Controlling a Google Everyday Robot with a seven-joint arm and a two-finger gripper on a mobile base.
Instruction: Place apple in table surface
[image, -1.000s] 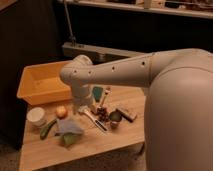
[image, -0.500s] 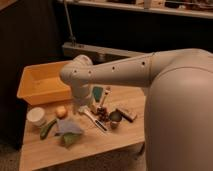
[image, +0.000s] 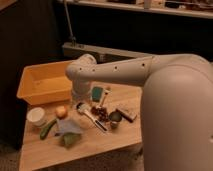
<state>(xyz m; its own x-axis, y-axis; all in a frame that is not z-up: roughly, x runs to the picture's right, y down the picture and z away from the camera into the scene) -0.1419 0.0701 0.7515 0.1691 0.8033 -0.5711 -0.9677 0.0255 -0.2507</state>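
Apple (image: 61, 111): small, round, yellowish-orange. It appears to rest on the table surface (image: 117, 140), in the left half of the top, in front of the orange bin (image: 35, 85).

Neighbours: white cup (image: 36, 116) just to its left, green cucumber-like vegetable (image: 48, 129) just in front and left, grey-blue cloth (image: 68, 127) just in front.

Gripper (image: 78, 101): at the end of the 1 arm, which bends at the elbow (image: 80, 72) and drops steeply toward the table. It hangs well above the table, just in front of the bin's near right corner. Its state cannot be told, whether released, clenched or grasping. The wrist hides it from this view.

Key relation: the apple lies well below the gripper, toward the left of the picture and slightly nearer the camera. The 2 do not touch. The apple is round, so it has no long axis to line up with.

Judgement: the apple looks already down on the wood, and no placing is under way. The gripper is clear of the apple, so the next move need not be a straight lift. A low sideways sweep could roll the apple into the cup, or off toward the brush-like utensil (image: 92, 117) on the gripper's other side.
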